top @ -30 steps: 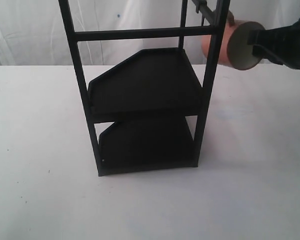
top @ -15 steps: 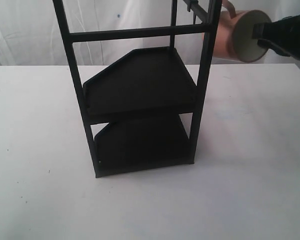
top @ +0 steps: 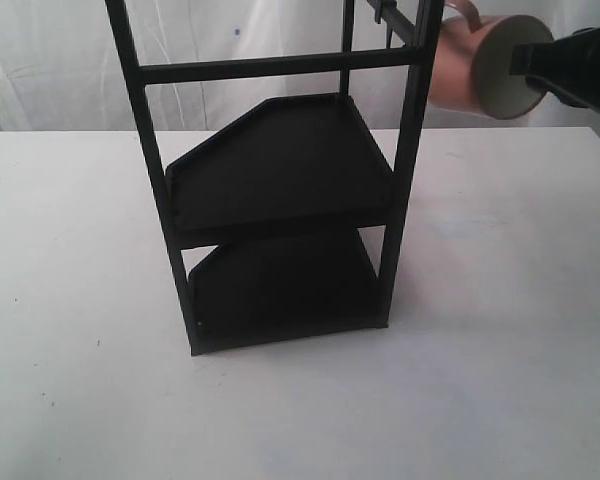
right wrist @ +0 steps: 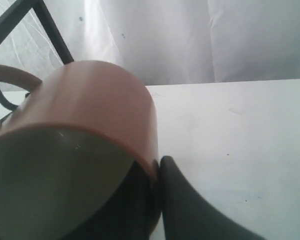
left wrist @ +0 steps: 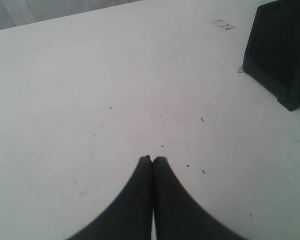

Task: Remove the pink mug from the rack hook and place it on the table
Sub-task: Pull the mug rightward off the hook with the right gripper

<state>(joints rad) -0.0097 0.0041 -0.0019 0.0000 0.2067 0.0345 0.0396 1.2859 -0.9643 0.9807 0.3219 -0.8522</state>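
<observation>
Mug (top: 455, 65) of dusty pink ceramic lies on its side in the air, high over the far right corner of the table (top: 500, 380), its pale mouth turned toward the right edge and its loop handle (top: 462, 8) uppermost. The right tool (top: 528, 62) grips it by the rim, one black finger reaching inside the mouth and the other pressed to the outer wall, as the right wrist view shows at close range (right wrist: 156, 167) with the pink body (right wrist: 90, 100) filling much of the frame. The handle sits just beside the rack hook (top: 395, 15), a short black peg at the top right corner of the rack (top: 410, 150); whether the loop is around the peg or clear of it cannot be told from these views. The tall black two-shelf frame stands on the white table about midway between the left and right edges, both shelves bare. The left tool (left wrist: 152, 162) hangs over an open stretch of the speckled table (left wrist: 90, 75), its two dark fingers pressed together with nothing between them, and a lower corner of the rack (left wrist: 280, 50) nearby. White cloth (top: 280, 30) hangs behind the far edge of the table.
</observation>
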